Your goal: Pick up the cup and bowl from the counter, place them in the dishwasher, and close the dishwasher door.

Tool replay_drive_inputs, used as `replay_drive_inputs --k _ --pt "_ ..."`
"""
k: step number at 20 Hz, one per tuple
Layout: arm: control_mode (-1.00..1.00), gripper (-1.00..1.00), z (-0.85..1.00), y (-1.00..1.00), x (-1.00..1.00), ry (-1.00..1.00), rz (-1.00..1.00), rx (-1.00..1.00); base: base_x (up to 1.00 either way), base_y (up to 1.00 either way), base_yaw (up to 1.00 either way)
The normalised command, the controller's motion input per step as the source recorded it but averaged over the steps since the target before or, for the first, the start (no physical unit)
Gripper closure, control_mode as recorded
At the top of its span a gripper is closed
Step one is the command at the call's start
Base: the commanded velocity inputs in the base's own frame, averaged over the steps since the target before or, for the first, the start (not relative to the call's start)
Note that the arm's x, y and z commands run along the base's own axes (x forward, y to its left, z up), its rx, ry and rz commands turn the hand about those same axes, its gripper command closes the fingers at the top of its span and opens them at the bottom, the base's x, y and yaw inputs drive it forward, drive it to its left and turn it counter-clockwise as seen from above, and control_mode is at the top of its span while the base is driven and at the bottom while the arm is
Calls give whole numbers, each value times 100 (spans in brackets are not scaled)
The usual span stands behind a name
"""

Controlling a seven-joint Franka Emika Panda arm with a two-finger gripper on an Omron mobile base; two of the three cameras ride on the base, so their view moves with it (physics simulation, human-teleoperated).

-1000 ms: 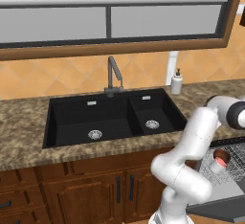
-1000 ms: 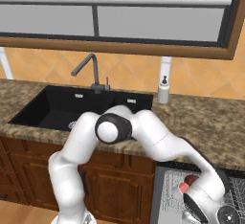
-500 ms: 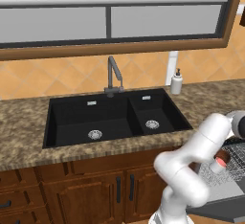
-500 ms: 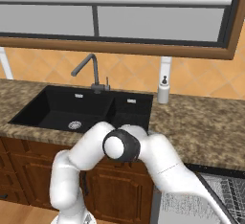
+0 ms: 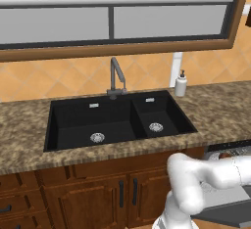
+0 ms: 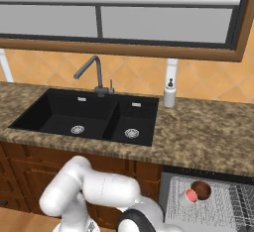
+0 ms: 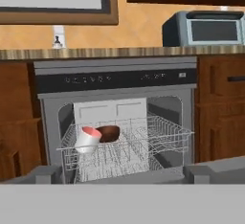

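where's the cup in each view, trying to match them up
Left base view: not in it.
Right base view: cup at lower right, lying in the rack beside the bowl.
Hand view: cup left of centre, in the rack's left part.
Shared landmark: the soap bottle on the counter.

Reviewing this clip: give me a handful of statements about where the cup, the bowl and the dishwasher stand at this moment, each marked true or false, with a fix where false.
1. The small white cup with the salmon-red face lies in the light grey wire rack. True.
2. The glossy dark reddish-brown bowl sits on the speckled granite counter. False: it is in the rack, beside the cup.
3. The dishwasher is closed. False: its rack is pulled out, its dark interior visible.
4. The white soap dispenser bottle stands on the counter behind the black double sink. True.
5. The cup is upright. False: it lies tipped, red face turned sideways.
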Motion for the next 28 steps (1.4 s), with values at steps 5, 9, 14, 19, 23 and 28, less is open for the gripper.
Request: replay_drive_inputs --k 5,9,14,19,23,28 --pt "-100 -100 -100 -4 -29 -17 8 0 0 0 0" --pt "-100 -100 -82 -20 1 -15 5 0 0 0 0" --pt "-100 -100 -71 -8 37 -4 0 0 0 0 0" --pt "-100 -100 -85 0 72 14 0 0 0 0 0" --pt "-100 -100 -74 -3 75 20 0 0 0 0 0" --pt "-100 -100 -73 -20 63 1 0 0 0 0 0"
